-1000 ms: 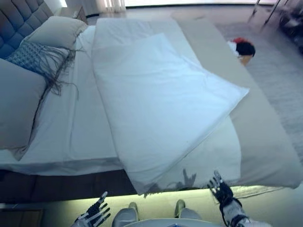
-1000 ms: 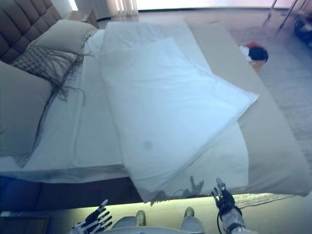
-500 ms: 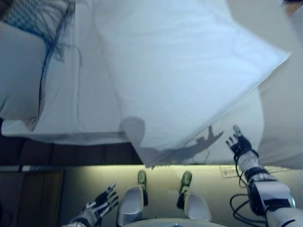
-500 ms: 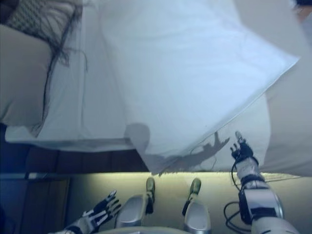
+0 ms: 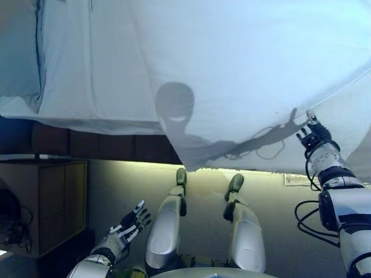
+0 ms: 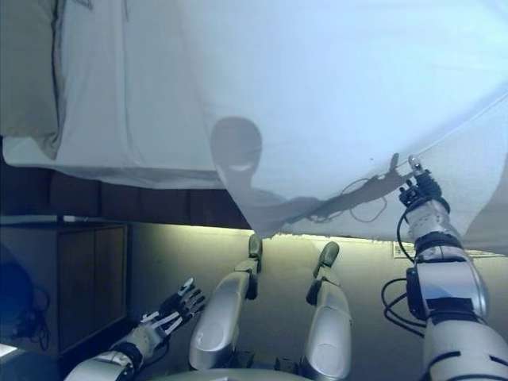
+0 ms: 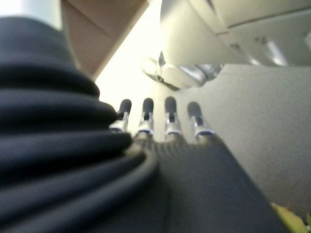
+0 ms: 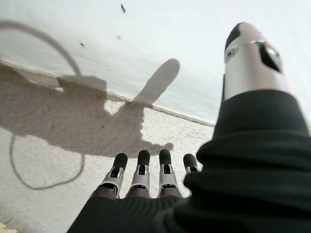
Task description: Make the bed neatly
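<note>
Duvet lies askew across the bed: one corner droops over the bed's near edge, and its lower hem runs diagonally up toward the bed's right side. The mattress sheet beneath shows bare on the left part of the bed.

Right hand is raised to the diagonal hem at the near edge, fingers straight and spread, holding nothing. Whether the fingertips touch the cloth cannot be told. Left hand hangs low beside the bed, well below the near edge, fingers straight and loosely spread, empty.

Risks, as judged from here:
- Pinch closes on the hem only, or misses it. Cause: the hand meets the hem flat-on, with fingers extended rather than curled under the fabric.
- Pulling with one hand would likely swing the duvet further askew. Cause: the left hand is far from the cloth and gives no counter-hold.
- The overhanging corner may slide off toward the floor if the cloth is tugged along the near edge.

View differences:
- Right wrist view shows the hem line close up, with smooth duvet on one side of it and a rougher textured fabric on the other. The head views do not resolve that texture.
- Head views alone show the overall skew and the wooden cabinet beside the bed.
- Left wrist view shows floor and the robot's own leg past the fingers, no bedding.
</note>
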Motion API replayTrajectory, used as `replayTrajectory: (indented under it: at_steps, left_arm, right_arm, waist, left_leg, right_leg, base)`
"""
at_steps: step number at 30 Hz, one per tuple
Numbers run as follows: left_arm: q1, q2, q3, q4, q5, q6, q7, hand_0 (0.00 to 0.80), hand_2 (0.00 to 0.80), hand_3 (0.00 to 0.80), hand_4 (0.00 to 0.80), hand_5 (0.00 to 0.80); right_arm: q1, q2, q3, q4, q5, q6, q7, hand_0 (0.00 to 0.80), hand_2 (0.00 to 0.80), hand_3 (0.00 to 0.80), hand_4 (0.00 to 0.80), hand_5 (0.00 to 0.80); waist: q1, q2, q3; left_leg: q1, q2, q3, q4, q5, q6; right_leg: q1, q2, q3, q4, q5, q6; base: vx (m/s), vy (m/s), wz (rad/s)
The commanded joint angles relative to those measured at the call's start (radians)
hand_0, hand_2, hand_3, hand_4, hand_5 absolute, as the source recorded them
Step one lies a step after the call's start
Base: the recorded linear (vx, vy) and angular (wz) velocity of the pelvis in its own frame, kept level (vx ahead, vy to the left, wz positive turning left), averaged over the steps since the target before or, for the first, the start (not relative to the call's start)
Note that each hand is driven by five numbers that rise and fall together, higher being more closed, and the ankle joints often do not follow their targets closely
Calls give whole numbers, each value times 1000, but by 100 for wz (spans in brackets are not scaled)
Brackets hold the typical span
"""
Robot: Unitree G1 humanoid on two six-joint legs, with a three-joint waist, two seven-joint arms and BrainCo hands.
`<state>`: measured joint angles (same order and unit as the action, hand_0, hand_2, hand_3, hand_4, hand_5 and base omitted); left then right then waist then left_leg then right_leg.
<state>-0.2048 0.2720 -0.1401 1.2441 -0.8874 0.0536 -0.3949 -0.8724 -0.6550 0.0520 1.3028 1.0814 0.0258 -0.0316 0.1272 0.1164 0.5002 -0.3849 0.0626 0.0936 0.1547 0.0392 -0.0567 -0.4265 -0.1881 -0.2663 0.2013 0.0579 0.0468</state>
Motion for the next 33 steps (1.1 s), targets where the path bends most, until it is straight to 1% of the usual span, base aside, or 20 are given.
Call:
replayTrajectory:
  at_steps: [1,4,8,14,16,19,20,22,29,30,31,33]
  left_arm:
    - [39,32,-49,-4,-42,-15,-24,0,0,0,0,0]
    - [61,35,-52,-25,-42,-20,-36,0,0,0,0,0]
    - [88,43,-61,-62,-75,-22,-24,0,0,0,0,0]
    - [144,59,-39,-91,-62,-7,-45,0,0,0,0,0]
    - [156,58,-35,-92,-56,-8,-54,0,0,0,0,0]
    - [173,60,-34,-95,-46,-13,-69,0,0,0,0,0]
    - [177,61,-32,-97,-43,-13,-75,0,0,0,0,0]
    - [188,64,-31,-107,-39,-12,-80,0,0,0,0,0]
    - [209,77,-39,-147,-41,4,-77,0,0,0,0,0]
    - [212,77,-40,-149,-41,4,-78,0,0,0,0,0]
    - [216,77,-40,-151,-42,2,-80,0,0,0,0,0]
    - [221,79,-39,-156,-44,5,-79,0,0,0,0,0]
  right_arm:
    - [-73,-93,58,-4,-14,-27,8,0,0,0,0,0]
    - [-103,-121,63,-15,-3,-35,23,0,0,0,0,0]
    - [-153,-162,78,-33,-22,-47,32,0,0,0,0,0]
    - [-249,-238,126,-47,-35,-19,82,0,0,0,0,0]
    - [-272,-249,143,-51,-39,-22,105,0,0,0,0,0]
    - [-307,-265,164,-60,-42,-7,128,0,0,0,0,0]
    - [-317,-269,171,-62,-48,-5,131,0,0,0,0,0]
    - [-343,-282,182,-67,-54,9,136,0,0,0,0,0]
    - [-396,-298,212,-80,-99,9,176,0,0,0,0,0]
    - [-399,-300,216,-82,-105,-1,181,678,678,678,678,678]
    - [-401,-301,218,-88,-108,-12,186,800,800,800,800,800]
    - [-395,-302,212,-98,-115,-7,203,800,800,800,800,800]
  waist:
    - [2,21,20]
    - [9,30,20]
    - [23,44,20]
    - [44,65,20]
    - [49,69,20]
    - [55,73,20]
    - [54,72,20]
    - [59,74,20]
    - [71,82,20]
    - [72,82,20]
    - [73,82,20]
    - [73,83,20]
  left_leg:
    - [-56,3,-15,-22,45,-9]
    - [-73,6,-15,-33,55,-11]
    - [-93,4,-19,-52,67,-11]
    - [-115,0,-31,-55,76,-14]
    - [-117,2,-32,-59,79,-15]
    - [-116,1,-34,-66,83,-16]
    - [-101,-2,-39,-69,63,-22]
    - [-100,-2,-40,-72,66,-23]
    - [-107,-1,-48,-73,73,-23]
    - [-107,-1,-49,-74,74,-22]
    - [-108,0,-48,-75,74,-22]
    - [-106,0,-47,-75,75,-23]
  right_leg:
    - [-58,-7,12,124,-75,34]
    - [-85,-13,8,142,-79,35]
    - [-118,-21,6,170,-90,37]
    - [-151,-34,0,204,-104,33]
    - [-157,-38,-4,212,-108,32]
    - [-160,-43,-8,222,-115,31]
    - [-150,-45,4,231,-143,41]
    - [-152,-48,1,238,-147,41]
    - [-161,-55,-4,255,-153,39]
    - [-162,-55,-5,256,-153,38]
    - [-162,-56,-6,257,-154,38]
    - [-161,-57,-9,258,-155,39]
  base:
    - [0,0,0]
    - [0,0,0]
    - [0,0,0]
    - [0,0,0]
    - [5,1,2]
    - [45,-10,5]
    - [100,-19,6]
    - [61,-12,5]
    - [6,-5,2]
    - [0,0,0]
    - [0,0,0]
    - [0,0,0]
